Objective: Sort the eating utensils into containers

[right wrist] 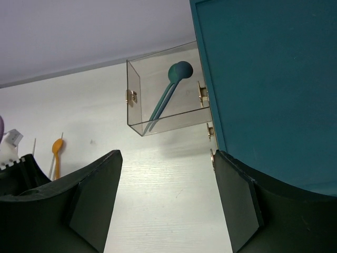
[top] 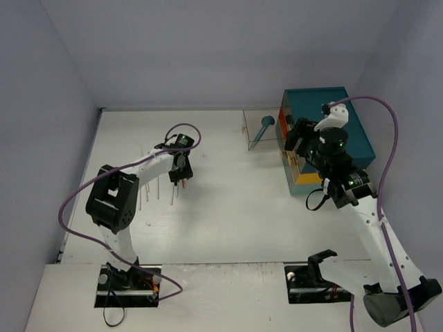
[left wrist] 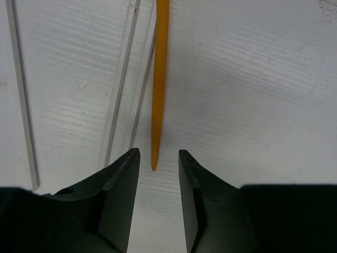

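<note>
Left wrist view: left gripper (left wrist: 158, 158) jaws narrowly parted, straddling handle end of orange utensil (left wrist: 159, 79), not yet pinching. Utensil flat on table (left wrist: 253, 105) beside thin white strips. Right gripper (right wrist: 166, 174) jaws spread wide, empty, facing clear container (right wrist: 134, 100) holding teal spoon (right wrist: 174, 84), against teal chest (right wrist: 263, 79).

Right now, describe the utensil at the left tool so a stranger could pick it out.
Find the left arm's tool, low over the white table. A slim orange utensil lies straight ahead, its handle end reaching just between the fingertips. The thin strips beside it are white; it is the only orange one there.
</note>
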Robot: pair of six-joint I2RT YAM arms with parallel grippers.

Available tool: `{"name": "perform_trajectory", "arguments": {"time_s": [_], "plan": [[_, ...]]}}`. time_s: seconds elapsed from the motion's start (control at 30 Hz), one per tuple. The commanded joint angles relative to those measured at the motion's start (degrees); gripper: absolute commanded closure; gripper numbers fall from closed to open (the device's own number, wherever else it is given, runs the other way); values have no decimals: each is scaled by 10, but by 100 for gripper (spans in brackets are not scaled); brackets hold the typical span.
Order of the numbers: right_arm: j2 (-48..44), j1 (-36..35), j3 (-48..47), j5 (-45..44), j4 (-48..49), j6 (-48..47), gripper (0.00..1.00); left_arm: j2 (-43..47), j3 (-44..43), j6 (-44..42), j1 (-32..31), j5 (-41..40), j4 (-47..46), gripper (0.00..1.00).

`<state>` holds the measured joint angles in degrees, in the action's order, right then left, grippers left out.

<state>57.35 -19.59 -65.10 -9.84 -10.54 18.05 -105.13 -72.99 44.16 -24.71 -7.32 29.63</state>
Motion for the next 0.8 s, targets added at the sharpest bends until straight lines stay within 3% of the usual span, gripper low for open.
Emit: {"name": "perform_trajectory", "arguments": {"time_s": [0.0,0.53,0.63,0.77], "plan": [[-19,-3,-6,14,10,14,32,-11,-34,3,9,0,-13,68],[-19,-3,-1,14,1,18,31,-115,-108,-42,33,-14,-13,73],[-18,-3,0,11,1,19,31,-131,-127,-58,34,-13,-13,79],[-16,-3,-1,14,1,16,31,-140,-148,-77,34,-5,-13,98]]}}
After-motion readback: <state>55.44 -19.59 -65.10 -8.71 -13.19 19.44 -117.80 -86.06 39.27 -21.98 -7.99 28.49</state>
